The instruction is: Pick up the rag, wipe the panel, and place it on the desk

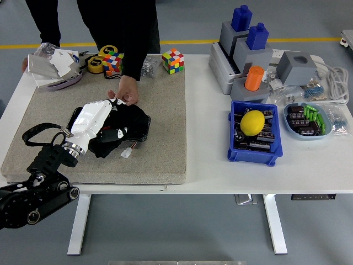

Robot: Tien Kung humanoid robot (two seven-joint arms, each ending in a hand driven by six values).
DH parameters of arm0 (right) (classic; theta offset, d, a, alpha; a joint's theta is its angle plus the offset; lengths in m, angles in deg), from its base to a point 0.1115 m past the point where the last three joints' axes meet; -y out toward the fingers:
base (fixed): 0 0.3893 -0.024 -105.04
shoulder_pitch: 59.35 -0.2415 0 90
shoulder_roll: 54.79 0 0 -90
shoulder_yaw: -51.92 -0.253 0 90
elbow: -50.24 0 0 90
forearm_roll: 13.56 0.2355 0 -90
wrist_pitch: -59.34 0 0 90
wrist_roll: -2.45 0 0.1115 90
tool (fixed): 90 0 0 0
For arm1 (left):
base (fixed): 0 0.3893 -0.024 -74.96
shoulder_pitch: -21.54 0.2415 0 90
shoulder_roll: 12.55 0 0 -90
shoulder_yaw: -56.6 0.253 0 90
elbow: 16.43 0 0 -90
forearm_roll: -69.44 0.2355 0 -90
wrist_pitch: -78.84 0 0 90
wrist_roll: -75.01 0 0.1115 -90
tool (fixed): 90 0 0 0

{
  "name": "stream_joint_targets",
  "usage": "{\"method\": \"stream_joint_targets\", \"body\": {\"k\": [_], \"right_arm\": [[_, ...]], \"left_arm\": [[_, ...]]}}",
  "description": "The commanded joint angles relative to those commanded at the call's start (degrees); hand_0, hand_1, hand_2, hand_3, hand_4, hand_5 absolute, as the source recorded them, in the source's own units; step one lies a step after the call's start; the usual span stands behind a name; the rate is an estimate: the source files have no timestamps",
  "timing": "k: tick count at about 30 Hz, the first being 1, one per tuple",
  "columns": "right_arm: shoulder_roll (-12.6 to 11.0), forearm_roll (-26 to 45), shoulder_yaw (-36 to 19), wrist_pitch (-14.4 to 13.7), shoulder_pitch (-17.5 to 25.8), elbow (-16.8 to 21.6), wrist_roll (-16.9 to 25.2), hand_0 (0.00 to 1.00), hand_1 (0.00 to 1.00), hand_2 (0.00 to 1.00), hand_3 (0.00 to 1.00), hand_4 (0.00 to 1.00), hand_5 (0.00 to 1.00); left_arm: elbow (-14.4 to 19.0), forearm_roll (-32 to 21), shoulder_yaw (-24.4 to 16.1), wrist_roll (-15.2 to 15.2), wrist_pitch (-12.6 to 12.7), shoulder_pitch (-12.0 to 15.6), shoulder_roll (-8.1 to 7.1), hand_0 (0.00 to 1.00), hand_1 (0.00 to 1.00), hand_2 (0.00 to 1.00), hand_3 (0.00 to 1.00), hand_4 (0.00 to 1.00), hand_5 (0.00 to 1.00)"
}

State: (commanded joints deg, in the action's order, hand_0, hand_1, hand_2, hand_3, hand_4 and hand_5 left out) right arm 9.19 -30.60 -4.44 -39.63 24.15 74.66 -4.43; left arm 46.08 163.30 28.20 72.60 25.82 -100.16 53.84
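Left arm [38, 187] comes in from the lower left corner. Left hand [98, 122], white-shelled, lies on top of the black rag [128, 122], fingers pressed into it, apparently gripping. Rag covers the dark panel [113, 130] on the grey mat [160, 127]; small white connector [127, 154] just beside it. Past that, a person's hand [126, 91] holds the far edge down. Rubik's cube [172, 60] at the mat's far edge.

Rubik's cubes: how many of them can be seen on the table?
2. One Rubik's cube stands at the mat's far edge beside the tape rolls; the other Rubik's cube stands near the mat's far right corner. None seems hidden.
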Motion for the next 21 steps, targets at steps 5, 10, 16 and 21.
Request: {"method": "stream_joint_targets", "body": {"k": [5, 10, 16, 21], "right_arm": [[0.09, -0.09, -0.15, -0.11, 0.02, 0.04, -0.04, 0.717, 0.61, 0.671, 0.611, 0.998, 0.596], [0.12, -0.14, -0.44, -0.11, 0.2, 0.03, -0.12, 0.717, 0.61, 0.671, 0.611, 0.998, 0.597], [0.14, -0.18, -0.48, -0.16, 0.16, 0.03, -0.2, 0.715, 0.61, 0.671, 0.611, 0.998, 0.597], [0.26, -0.22, -0.6, -0.24, 0.2, 0.07, -0.18, 0.715, 0.61, 0.671, 0.611, 0.998, 0.597]], "left_arm": [[-2.32, -0.61, -1.75, 0.63, 0.0, 0.68, -0.81, 0.178, 0.094, 0.345, 0.644, 0.56, 0.053], [-4.46, -1.11, -3.11, 1.05, 0.0, 1.55, -1.29, 0.179, 0.094, 0.345, 0.645, 0.56, 0.054], [-5.46, -1.42, -3.66, 1.43, 0.0, 1.94, -1.75, 0.178, 0.094, 0.345, 0.645, 0.56, 0.055], [-5.77, -1.35, -4.51, 1.53, 0.0, 2.44, -2.08, 0.178, 0.094, 0.345, 0.645, 0.56, 0.055]]}}
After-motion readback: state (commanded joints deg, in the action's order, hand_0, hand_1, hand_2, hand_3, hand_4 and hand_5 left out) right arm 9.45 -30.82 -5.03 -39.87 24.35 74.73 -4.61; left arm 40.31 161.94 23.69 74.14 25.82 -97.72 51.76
